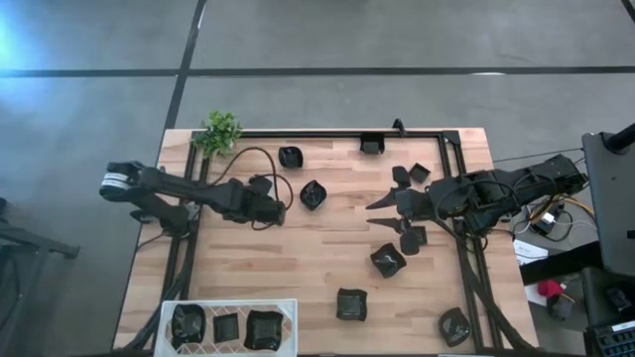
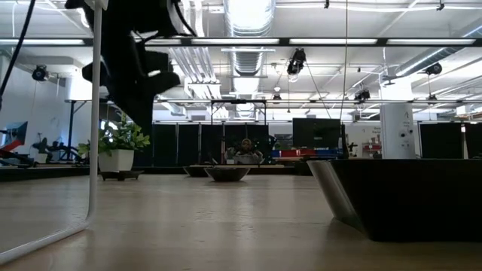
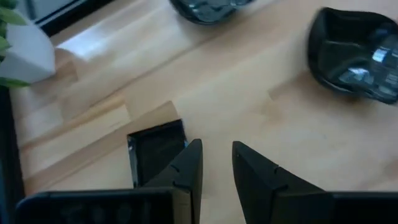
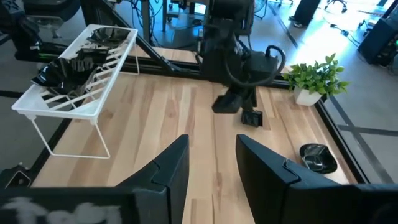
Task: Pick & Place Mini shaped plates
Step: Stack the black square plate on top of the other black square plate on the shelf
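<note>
The left gripper (image 3: 216, 163) is hovering with its fingers narrowly parted and holding nothing; a small square plate (image 3: 157, 149) is lying on the wood just beside one fingertip, not between the two; in the high view this gripper (image 1: 279, 210) is sitting toward the table's far left quarter, with the square plate (image 1: 261, 185) near its tip. The right gripper (image 4: 212, 163) is also slightly parted and empty, waiting over the table's right half (image 1: 380, 204).

The step in hand is looking like a pick of that square plate; to do it well the gripper should be shifting sideways until one finger is inside the shallow rim and the other outside, then lowering and pinching the rim; the glaze is glossy, so a shallow bite would likely be slipping.

Further out, a petal-edged plate (image 1: 313, 194) and a round plate (image 1: 290, 156) are lying toward the far edge; more plates are scattered across the right half, one (image 1: 350, 303) near the front edge; three are already sitting in the white rack (image 1: 229, 304) at the front left corner; a plant (image 1: 220, 131) is standing at the far left corner.
</note>
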### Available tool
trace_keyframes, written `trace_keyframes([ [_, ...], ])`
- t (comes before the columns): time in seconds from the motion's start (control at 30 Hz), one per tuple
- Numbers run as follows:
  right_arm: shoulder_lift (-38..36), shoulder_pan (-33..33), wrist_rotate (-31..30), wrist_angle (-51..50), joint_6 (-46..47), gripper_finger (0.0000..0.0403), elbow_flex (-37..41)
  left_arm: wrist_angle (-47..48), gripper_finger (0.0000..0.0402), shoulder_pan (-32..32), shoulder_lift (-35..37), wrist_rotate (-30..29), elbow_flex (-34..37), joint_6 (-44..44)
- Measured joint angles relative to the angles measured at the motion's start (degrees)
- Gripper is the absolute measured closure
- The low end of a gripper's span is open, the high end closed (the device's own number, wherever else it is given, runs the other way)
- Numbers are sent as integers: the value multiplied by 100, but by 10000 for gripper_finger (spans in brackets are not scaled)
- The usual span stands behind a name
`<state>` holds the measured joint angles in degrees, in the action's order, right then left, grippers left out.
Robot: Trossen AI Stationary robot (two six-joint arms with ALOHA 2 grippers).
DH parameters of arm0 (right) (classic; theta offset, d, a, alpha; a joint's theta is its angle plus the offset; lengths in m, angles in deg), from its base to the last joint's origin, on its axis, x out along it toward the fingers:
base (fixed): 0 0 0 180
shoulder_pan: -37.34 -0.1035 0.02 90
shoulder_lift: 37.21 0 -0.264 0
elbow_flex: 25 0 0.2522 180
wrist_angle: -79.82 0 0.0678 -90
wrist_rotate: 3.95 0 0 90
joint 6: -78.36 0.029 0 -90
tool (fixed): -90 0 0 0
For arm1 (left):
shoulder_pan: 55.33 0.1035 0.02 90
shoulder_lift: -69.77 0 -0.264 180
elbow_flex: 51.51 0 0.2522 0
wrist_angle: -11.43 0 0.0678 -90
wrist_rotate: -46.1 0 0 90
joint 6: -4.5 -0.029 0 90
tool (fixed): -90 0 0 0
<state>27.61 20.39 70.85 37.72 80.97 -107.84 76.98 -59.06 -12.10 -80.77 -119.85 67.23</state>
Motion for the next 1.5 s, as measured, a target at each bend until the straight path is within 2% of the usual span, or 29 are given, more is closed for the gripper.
trace_keyframes([
  [0.1, 0, 0, 2, 0, 0, 277, 0, -331, 321, 15, -131, -314, 216, 226],
  [0.23, 0, -1, 2, 0, -11, 273, 0, -633, 321, 126, -391, -397, 400, 278],
  [0.4, 0, 0, 2, -5, -24, 276, 0, -676, 321, 384, -667, -211, 485, 744],
  [0.6, 0, 0, 4, -9, -26, 282, 0, -704, 321, 623, -965, 220, 492, 898],
  [1.5, 0, 0, 4, -17, -177, 282, 0, -760, 321, 717, -1689, 67, 517, 1049],
])
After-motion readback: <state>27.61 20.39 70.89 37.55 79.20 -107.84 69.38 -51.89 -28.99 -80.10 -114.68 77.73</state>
